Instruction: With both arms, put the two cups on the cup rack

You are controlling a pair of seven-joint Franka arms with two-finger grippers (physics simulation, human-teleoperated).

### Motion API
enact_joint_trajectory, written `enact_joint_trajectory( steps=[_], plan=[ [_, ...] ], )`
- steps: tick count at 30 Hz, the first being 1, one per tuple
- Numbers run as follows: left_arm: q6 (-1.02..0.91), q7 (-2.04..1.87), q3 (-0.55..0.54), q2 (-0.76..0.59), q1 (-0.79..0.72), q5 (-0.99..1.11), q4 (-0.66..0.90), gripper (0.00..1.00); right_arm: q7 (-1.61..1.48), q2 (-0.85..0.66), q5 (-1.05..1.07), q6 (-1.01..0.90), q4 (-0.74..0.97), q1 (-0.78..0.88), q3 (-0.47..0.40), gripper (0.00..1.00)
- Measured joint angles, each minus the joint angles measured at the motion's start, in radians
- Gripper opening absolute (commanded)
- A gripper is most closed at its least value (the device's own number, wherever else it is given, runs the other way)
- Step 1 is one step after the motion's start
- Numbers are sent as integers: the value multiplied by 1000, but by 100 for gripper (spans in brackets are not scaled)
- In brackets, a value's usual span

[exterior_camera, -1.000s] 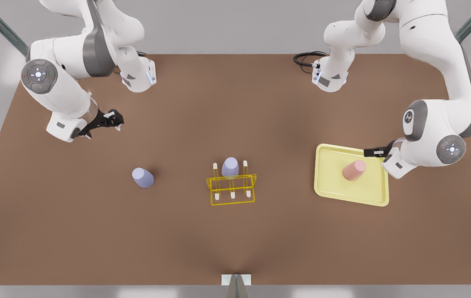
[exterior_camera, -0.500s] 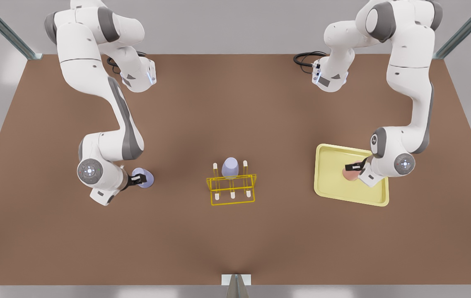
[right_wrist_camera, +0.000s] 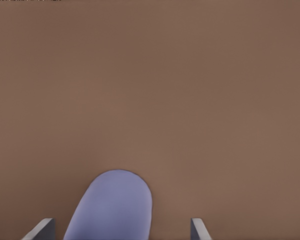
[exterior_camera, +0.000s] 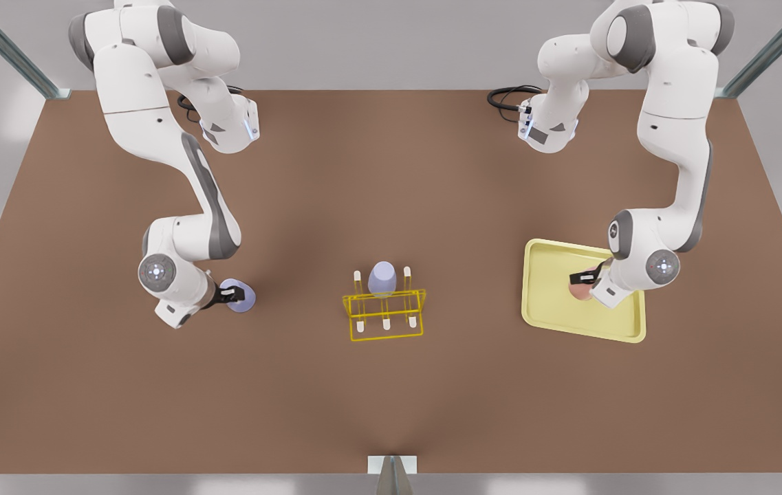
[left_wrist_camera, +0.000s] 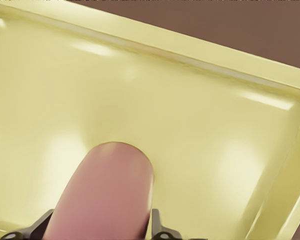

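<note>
Within the last second both arms have been brought down from raised, withdrawn poses to the two loose cups, and since half a second ago they have hardly shifted, so the reaching step is judged finished and the gripping step is in hand. The right gripper (exterior_camera: 234,295) is set around the lavender cup (exterior_camera: 242,303), which stands on the table (exterior_camera: 391,399) well apart from the rack (exterior_camera: 384,323), on the front view's left of it; in the right wrist view its fingers are seen spread, with bare table between each of them and the cup, so nothing is held there yet. The left gripper (exterior_camera: 583,278) is lowered over the pink cup (exterior_camera: 578,291), which stands in the tray (exterior_camera: 583,335) well apart from the rack on the front view's right; in the left wrist view the fingers are drawn in against both sides of the cup, so it is judged to be clamped. Neither cup is lifted yet, and both are yet to be carried to the rack. Three cups are counted: two lavender and one pink. One of the lavender ones, the racked cup (exterior_camera: 382,278), is already seated upside down on a back peg. One rack, one tray and two arms are counted.
</note>
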Motion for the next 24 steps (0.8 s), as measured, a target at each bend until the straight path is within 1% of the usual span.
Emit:
enact_joint_trajectory(
  steps=[3,12,15,21,22,24],
  plan=[
    [-5,0,0,-11,0,0,4,91,10,5,7,29,-8,2,1,100],
    [-2,1,-1,-12,-2,1,12,91,38,-13,27,144,-134,8,7,100],
    [5,1,-1,-4,-3,0,15,90,45,-28,31,195,-182,11,10,100],
    [14,1,-1,10,-5,0,13,90,56,-44,33,283,-239,13,12,100],
    [14,1,-1,11,-4,0,13,85,57,-43,34,292,-243,15,12,100],
    [15,0,-1,11,-5,1,13,85,60,-39,34,308,-246,17,12,100]
  ],
)
